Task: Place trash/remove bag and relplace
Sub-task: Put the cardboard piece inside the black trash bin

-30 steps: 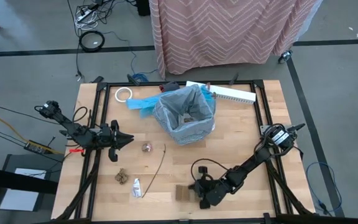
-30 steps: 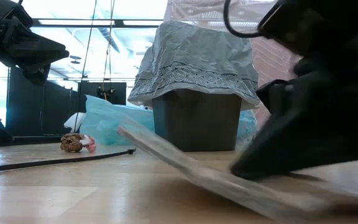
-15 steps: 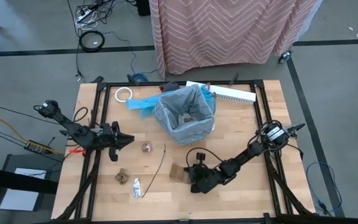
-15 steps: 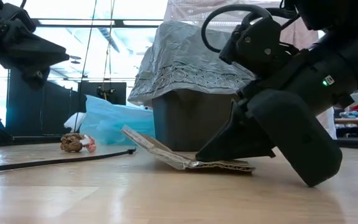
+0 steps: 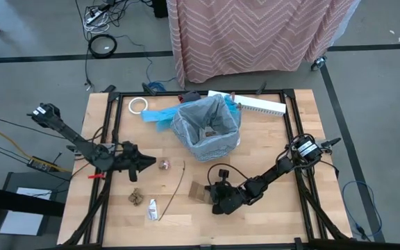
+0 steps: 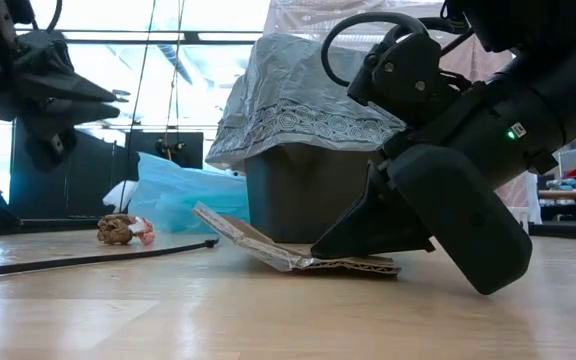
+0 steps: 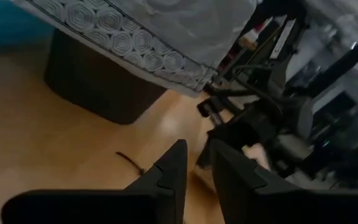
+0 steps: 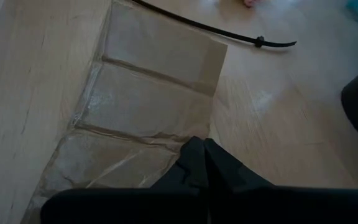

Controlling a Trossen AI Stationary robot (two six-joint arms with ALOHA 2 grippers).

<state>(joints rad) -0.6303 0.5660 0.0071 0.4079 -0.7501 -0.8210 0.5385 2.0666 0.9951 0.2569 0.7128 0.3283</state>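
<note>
**Right gripper clamped on cardboard square; left gripper moving above the table**

Presently, the right gripper (image 5: 210, 199) was found low on the wooden table (image 5: 269, 139), its fingers pressed together on the edge of the brown cardboard square (image 5: 199, 192). In the low view the card (image 6: 268, 245) was tilted, its gripped edge at the table surface and its far edge raised towards the bin. The right wrist view confirmed the fingertips (image 8: 199, 155) closed onto the creased card (image 8: 148, 93), with the thin stick (image 8: 210, 30) lying just beyond it.

The left gripper (image 5: 148, 162) hung above the table on the left side, its fingers (image 7: 173, 165) close together with a narrow gap showing between them, and pinching nothing. It pointed towards a small pinkish crumpled wrapper lying just ahead of it.

The grey bag (image 5: 207, 125) lined the dark bin (image 6: 313, 195), its rim folded over the outside, with scraps visible inside from above. A blue plastic bag (image 5: 157, 115) lay touching the bin's left side, and a white tape roll (image 5: 138, 105) sat near the table's far left corner.

A brown paper wad (image 5: 135, 198) and a small white tube (image 5: 152, 208) lay near the front left, beside the stick (image 5: 176, 184).
</note>
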